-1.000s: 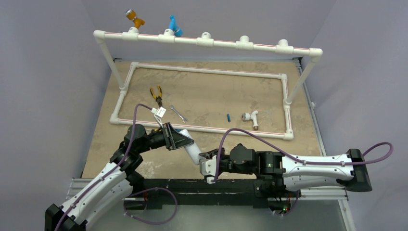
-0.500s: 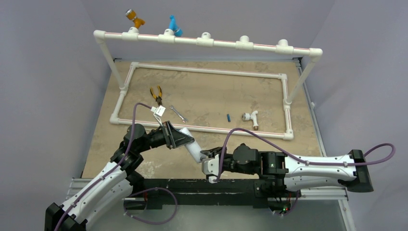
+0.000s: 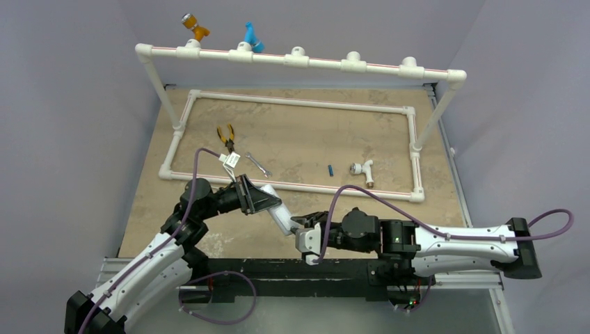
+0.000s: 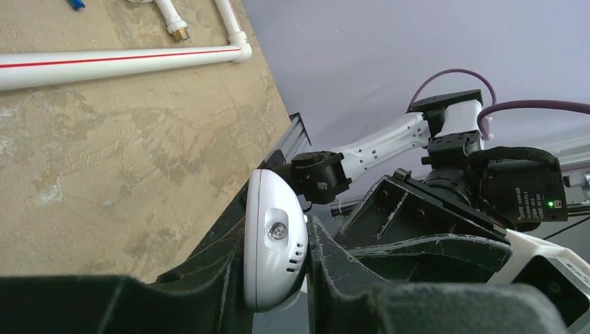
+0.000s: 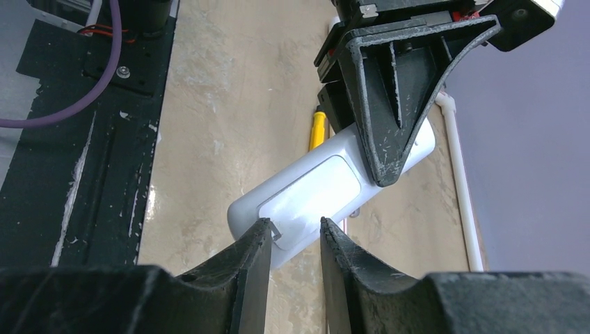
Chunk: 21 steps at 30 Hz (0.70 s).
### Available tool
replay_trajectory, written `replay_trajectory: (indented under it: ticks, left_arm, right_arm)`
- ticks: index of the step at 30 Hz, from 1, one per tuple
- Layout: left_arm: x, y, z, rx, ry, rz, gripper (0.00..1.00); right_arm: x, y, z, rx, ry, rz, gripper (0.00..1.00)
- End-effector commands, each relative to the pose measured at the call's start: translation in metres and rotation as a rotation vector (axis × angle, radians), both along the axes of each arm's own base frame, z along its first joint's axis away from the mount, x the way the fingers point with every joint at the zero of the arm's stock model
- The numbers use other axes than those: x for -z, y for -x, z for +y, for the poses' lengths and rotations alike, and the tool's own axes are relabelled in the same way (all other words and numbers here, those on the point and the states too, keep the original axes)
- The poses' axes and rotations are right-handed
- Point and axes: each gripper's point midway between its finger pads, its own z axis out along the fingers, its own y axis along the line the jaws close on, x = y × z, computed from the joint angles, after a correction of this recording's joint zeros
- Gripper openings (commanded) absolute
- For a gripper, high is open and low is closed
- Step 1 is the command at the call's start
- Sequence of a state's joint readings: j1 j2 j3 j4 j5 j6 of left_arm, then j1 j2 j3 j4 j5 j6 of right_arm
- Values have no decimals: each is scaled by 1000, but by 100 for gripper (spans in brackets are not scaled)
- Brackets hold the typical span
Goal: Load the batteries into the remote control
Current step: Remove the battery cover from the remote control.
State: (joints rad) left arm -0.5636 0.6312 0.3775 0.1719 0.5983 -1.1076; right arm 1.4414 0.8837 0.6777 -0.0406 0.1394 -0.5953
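Note:
The remote control (image 3: 280, 217) is a slim white handset held in the air over the table's near edge, with my left gripper (image 3: 268, 205) shut on its upper part. The left wrist view looks along its rounded end (image 4: 275, 240), pinched between both fingers. My right gripper (image 5: 295, 224) is at the remote's (image 5: 313, 188) lower end, jaws a narrow gap apart with nothing between them. Their tips rest against the smooth back panel, and the left tip touches a small tab. One battery (image 3: 330, 169), a tiny blue cylinder, lies on the table inside the pipe frame.
A white pipe frame (image 3: 292, 184) lies on the table, and a raised pipe rail (image 3: 299, 59) with orange (image 3: 195, 26) and blue (image 3: 252, 36) fittings spans the back. Inside the frame lie pliers (image 3: 225, 134), a wrench (image 3: 257, 164) and a white pipe fitting (image 3: 363, 169). A yellow handle (image 5: 317, 129) shows below the remote.
My right gripper has risen a little at the remote's lower end, and the remote sits much as it did before. The left gripper keeps its hold.

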Motion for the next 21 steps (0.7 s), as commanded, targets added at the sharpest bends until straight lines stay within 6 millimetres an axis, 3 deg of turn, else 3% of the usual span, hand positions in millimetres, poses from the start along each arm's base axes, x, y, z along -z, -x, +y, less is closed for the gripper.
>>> replay_trajectory:
  ticks: [1, 14, 21]
  left_arm:
    - [-6, 8, -3, 47, 23, -20, 0]
    - [-7, 6, -5, 52, 23, -9, 0]
    - [-1, 5, -4, 44, 7, 11, 0]
  right_arm:
    - [-26, -6, -1, 33, -107, -26, 30]
    - [-6, -3, -5, 29, -61, 14, 37]
    - [-1, -3, -7, 36, -48, 18, 48]
